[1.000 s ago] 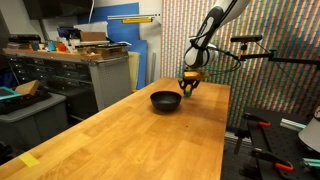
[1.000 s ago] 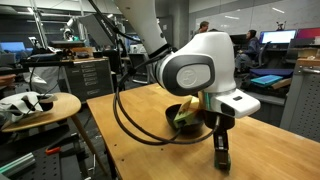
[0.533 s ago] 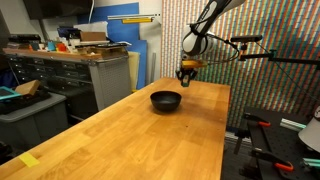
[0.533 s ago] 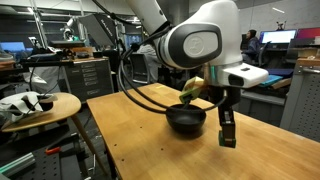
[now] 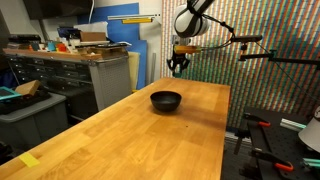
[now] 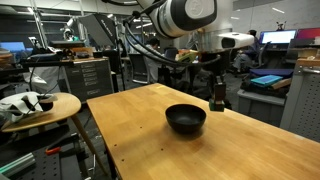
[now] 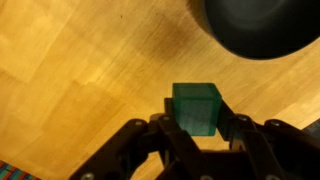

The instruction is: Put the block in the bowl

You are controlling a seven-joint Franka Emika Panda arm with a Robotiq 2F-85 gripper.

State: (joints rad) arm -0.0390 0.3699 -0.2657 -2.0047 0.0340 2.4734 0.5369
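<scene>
The black bowl sits on the wooden table, and it shows in both exterior views. In the wrist view its dark rim is at the top right. My gripper hangs well above the table, behind and above the bowl, also in an exterior view. In the wrist view the gripper is shut on the green block, held between the two fingers above the wood. The block is small but can be made out in an exterior view.
The long wooden table has its side edge near a grey cabinet. A round stool with clutter stands beside the table. A black stand arm reaches out behind the gripper.
The gripper has risen from table height beside the bowl to well above it, carrying the block, and the arm has lifted with it.
</scene>
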